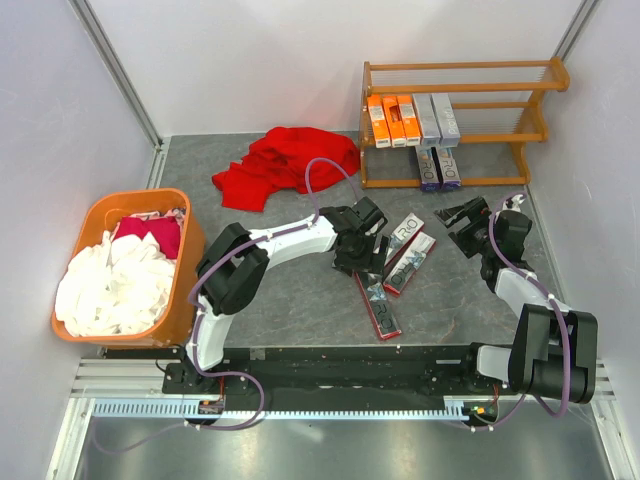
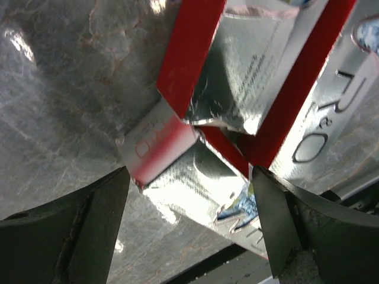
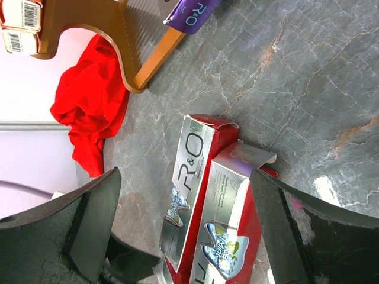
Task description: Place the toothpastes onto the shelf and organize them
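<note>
The wooden shelf stands at the back right. Its middle tier holds three orange toothpastes and two silver-grey ones; two dark purple ones lie on the bottom tier. Three red-and-silver toothpastes lie on the table: two side by side and one nearer. My left gripper is open, low over them, its jaws either side of a box end. My right gripper is open and empty, just right of the pair, facing them.
A red cloth lies left of the shelf. An orange plastic basket full of white and red cloths stands at the left. Walls close in the table on three sides. The shelf's foot shows in the right wrist view.
</note>
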